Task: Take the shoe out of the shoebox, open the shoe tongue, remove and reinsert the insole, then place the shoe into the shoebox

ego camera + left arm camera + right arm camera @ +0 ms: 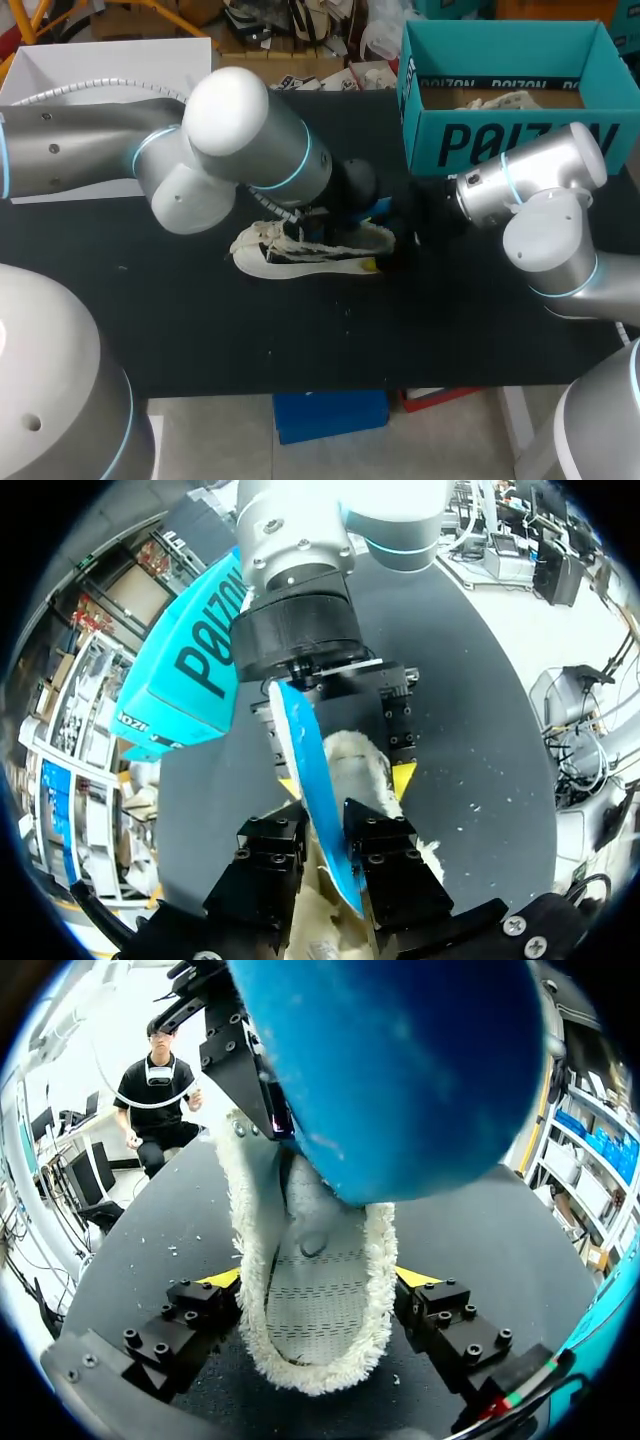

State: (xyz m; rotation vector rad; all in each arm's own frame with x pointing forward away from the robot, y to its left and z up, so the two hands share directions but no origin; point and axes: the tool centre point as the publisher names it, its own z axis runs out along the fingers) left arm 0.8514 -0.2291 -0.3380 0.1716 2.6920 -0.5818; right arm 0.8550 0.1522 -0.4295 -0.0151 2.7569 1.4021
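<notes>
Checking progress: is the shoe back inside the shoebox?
No, the shoe lies on the black table, outside the teal shoebox.

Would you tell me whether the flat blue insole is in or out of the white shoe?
Mostly out: the flat blue insole stands above the white shoe, whose bare footbed shows; its front end is hidden.

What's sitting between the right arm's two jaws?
The heel end of the white shoe, clamped from both sides by the right gripper; the right wrist view shows it, with the blue insole ahead.
</notes>
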